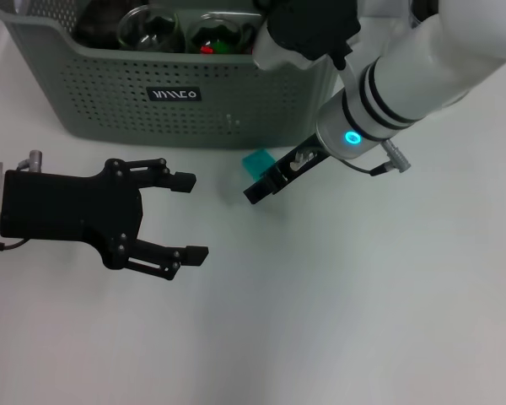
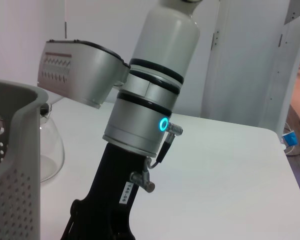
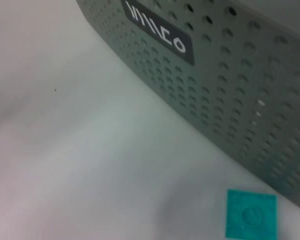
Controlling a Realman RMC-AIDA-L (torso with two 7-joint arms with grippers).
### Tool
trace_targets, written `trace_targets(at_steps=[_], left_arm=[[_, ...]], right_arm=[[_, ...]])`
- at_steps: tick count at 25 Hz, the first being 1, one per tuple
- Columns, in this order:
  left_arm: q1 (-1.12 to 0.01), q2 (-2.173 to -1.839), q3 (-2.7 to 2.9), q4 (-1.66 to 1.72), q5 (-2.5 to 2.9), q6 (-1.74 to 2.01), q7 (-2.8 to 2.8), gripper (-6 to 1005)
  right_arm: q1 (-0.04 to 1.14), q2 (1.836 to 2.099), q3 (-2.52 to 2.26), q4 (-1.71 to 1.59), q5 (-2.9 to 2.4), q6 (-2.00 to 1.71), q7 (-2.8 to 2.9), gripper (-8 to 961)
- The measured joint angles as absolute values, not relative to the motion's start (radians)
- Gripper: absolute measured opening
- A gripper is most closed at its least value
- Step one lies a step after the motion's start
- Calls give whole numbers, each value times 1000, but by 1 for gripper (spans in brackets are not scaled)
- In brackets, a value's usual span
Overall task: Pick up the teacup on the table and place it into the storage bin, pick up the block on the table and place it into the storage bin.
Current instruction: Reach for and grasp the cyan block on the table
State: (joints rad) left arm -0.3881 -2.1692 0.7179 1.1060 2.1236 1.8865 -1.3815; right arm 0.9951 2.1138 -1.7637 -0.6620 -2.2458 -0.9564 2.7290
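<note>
The right gripper (image 1: 266, 184) is low over the white table (image 1: 363, 321), just in front of the storage bin (image 1: 118, 93), and the teal block (image 1: 256, 160) lies on the table right beside its dark fingers, close against the bin's near wall. Those fingers are spread apart; only one dark edge of them shows under the white forearm with its glowing cyan ring (image 1: 352, 137). In the right wrist view the block (image 3: 251, 214) sits flat on the table, square, with a round stud on top, near the perforated grey-green wall and its black label (image 3: 159, 31). Over on the left, the left gripper (image 1: 190, 217) hangs above the table with its two black fingers spread wide, nothing between them, well apart from the block. Inside the bin, at the far side, glass vessels (image 1: 152, 29) show above the rim, one with something red and green in it.
</note>
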Motion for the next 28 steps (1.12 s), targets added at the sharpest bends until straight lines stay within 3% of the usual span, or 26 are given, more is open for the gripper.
trace_targets(at_steps=[28], left_arm=[[-395, -2168, 723, 1098, 2125, 1879, -1373, 952]], right_arm=[[982, 2109, -1775, -643, -2243, -908, 2729, 761]])
